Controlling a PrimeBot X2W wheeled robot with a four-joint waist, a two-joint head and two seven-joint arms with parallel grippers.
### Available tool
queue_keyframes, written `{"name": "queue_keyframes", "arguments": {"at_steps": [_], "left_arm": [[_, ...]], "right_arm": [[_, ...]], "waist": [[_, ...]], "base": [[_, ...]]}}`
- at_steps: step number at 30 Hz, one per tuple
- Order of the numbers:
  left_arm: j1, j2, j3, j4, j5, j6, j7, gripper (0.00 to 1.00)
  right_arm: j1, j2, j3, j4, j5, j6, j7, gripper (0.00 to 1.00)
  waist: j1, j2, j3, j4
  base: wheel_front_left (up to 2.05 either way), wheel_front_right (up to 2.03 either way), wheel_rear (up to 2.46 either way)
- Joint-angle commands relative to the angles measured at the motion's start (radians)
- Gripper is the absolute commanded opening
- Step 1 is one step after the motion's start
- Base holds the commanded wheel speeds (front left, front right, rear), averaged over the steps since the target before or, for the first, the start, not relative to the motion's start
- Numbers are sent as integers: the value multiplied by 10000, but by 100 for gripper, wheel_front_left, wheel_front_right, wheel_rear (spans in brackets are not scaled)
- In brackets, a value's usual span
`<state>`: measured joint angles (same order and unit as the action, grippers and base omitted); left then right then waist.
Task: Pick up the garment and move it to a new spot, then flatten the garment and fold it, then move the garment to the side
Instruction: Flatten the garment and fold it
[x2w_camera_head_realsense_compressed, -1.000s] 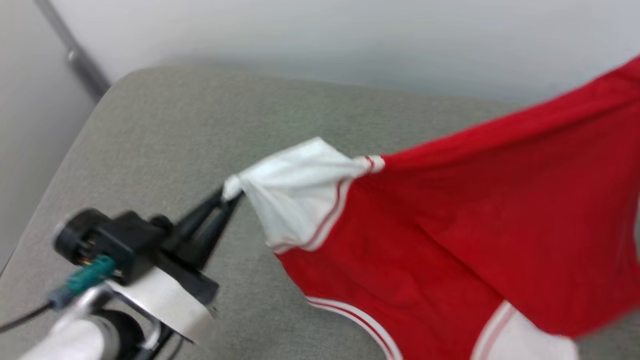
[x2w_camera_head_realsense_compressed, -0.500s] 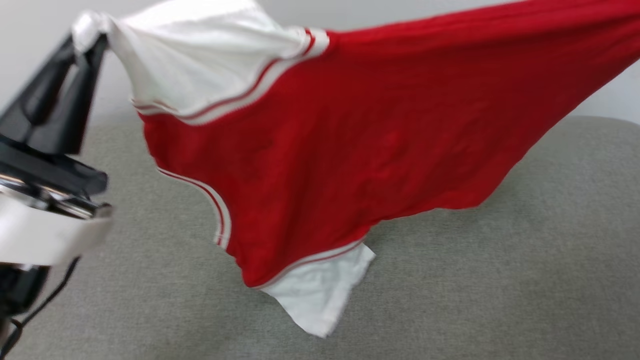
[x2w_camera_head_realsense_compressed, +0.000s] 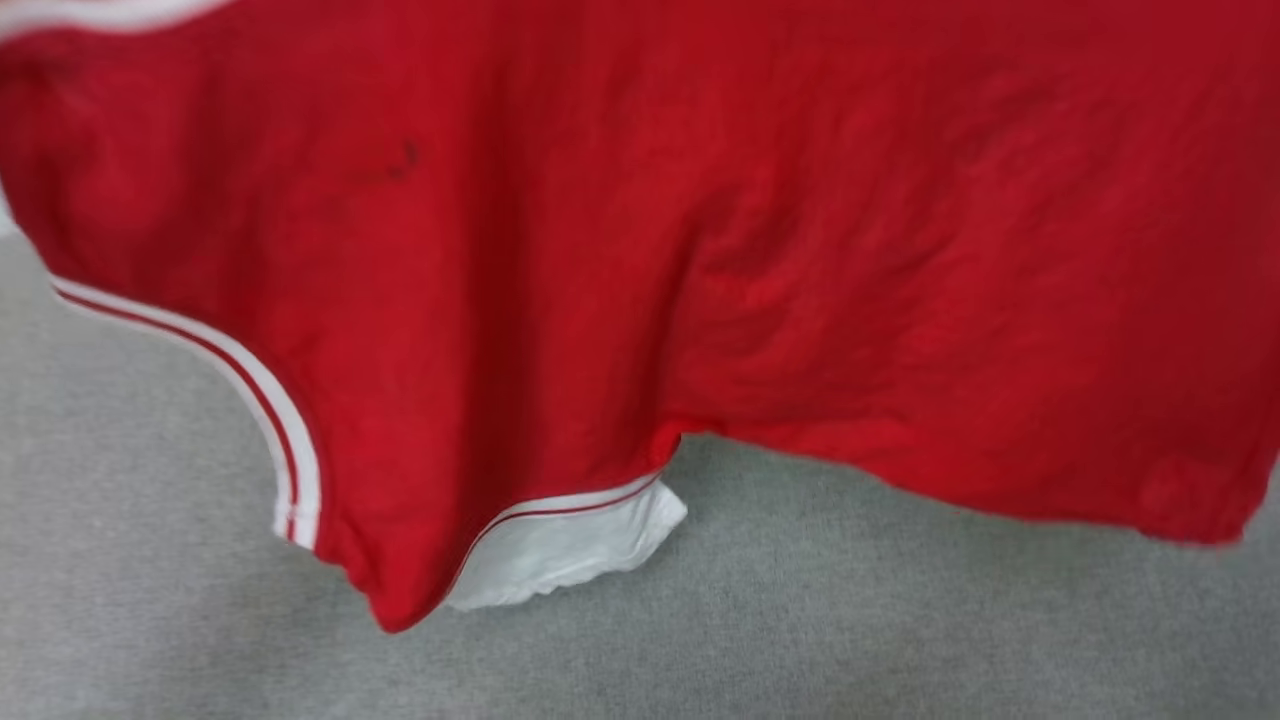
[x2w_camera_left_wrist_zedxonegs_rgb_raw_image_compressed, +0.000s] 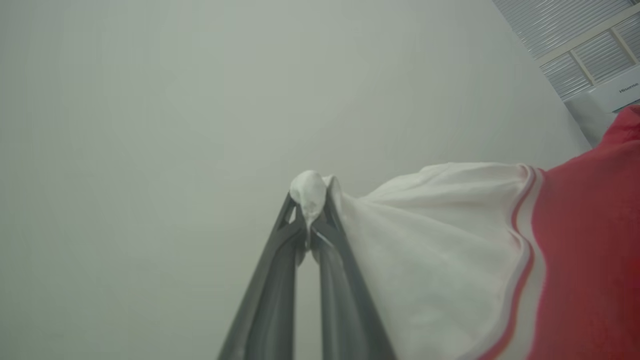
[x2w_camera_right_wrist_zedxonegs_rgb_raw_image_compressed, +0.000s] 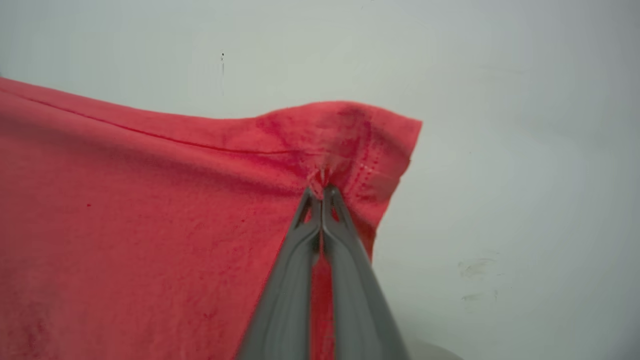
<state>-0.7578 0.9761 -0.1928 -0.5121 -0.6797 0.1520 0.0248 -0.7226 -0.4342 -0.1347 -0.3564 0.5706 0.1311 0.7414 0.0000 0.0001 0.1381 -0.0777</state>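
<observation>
Garment is up in the air, spread wide across the head view. The red body fills most of the frame and its lower edge sags toward the grey fabric surface underneath. One white sleeve hangs at bottom centre. It's very near that surface, possibly brushing it, can't tell which. White-and-red striped trim curves down the lower left edge. There's a small dark mark on the red, upper left, too blurred to read. Left end effector: fingers pressed together at the tips, pinching a bunched wad of the other white sleeve, with the cloth fanning out to the right into the striped trim and red body. Right end effector: fingers pressed together, pinching red fabric just inside a hemmed corner, with stitch lines visible beside the tips. The fabric runs taut to the left of that view. Plain pale wall sits behind both wrist views, and a white louvred unit is at top right of the left wrist view.
</observation>
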Motion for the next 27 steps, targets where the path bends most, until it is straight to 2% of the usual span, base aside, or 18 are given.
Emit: {"name": "queue_keyframes", "arguments": {"at_steps": [1, 6, 16, 22, 27], "left_arm": [[-593, 41, 27, 270, -16, -149, 34, 0], [-2277, 50, -166, 1192, 51, -745, 268, 0], [-6712, -929, -1070, 4101, 725, -1959, 367, 0], [-9293, -1867, -1602, 6202, 1424, -2406, -462, 0], [-10340, -2477, -2065, 7740, 1736, -2623, -1397, 0]], "right_arm": [[-374, 156, -67, 73, -129, -7, -184, 0], [-1515, 457, -82, 533, -68, -7, -909, 0], [-4735, 373, 902, 2790, -1027, -9, -3068, 0], [-6808, 235, 1732, 4840, -1485, -9, -4747, 0], [-7518, 475, 1988, 6290, -1829, -10, -5894, 0]], "waist": [[0, -1, 668, -223], [0, -1, 1827, -344], [0, -1, 3906, -304], [0, -1, 4809, -127], [0, -1, 5362, 110]], "base": [[0, 0, 0], [0, 0, 0], [0, 0, 0], [0, 0, 0], [0, 0, 0]]}}
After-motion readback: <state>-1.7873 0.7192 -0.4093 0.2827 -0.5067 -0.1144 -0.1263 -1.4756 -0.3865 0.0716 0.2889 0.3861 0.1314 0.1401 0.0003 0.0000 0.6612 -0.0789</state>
